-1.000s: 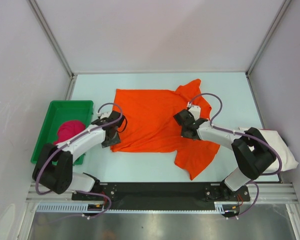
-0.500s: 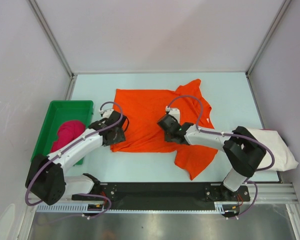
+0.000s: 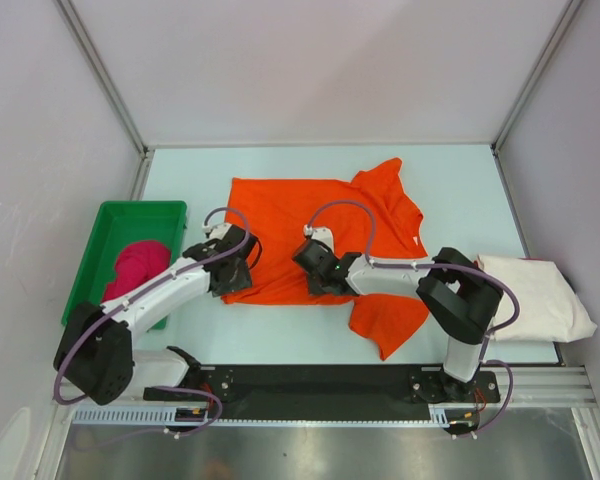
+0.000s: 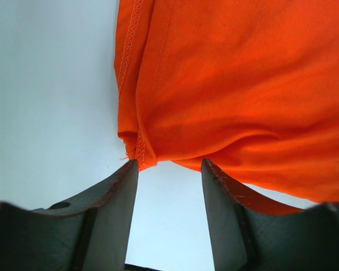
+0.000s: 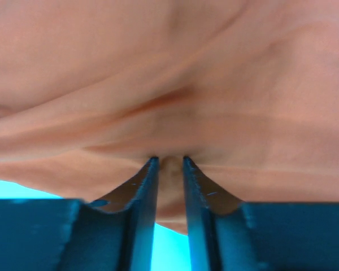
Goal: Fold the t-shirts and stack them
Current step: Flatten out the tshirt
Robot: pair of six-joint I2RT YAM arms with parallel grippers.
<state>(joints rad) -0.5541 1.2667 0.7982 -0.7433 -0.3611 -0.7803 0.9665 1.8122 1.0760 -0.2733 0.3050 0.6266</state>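
The orange t-shirt (image 3: 310,215) lies spread on the table, with one side bunched at the front right. My left gripper (image 3: 232,277) is at its front left corner. In the left wrist view it (image 4: 168,167) is open, with bare table between the jaws, and the hem corner (image 4: 137,152) touches the left fingertip. My right gripper (image 3: 316,270) is at the front hem. In the right wrist view it (image 5: 168,162) is closing on a small fold of the orange cloth (image 5: 175,84). The magenta-pink t-shirt (image 3: 140,263) lies crumpled in the tray. The off-white t-shirt (image 3: 535,298) lies at the right edge.
The green plastic tray (image 3: 130,214) stands at the table's left side beside the left arm. Metal frame posts and walls enclose the table at the back and sides. A black base rail (image 3: 320,380) runs along the near edge.
My right gripper has moved left along the orange shirt's front edge, from its right side to near the middle. My left gripper has shifted slightly right.
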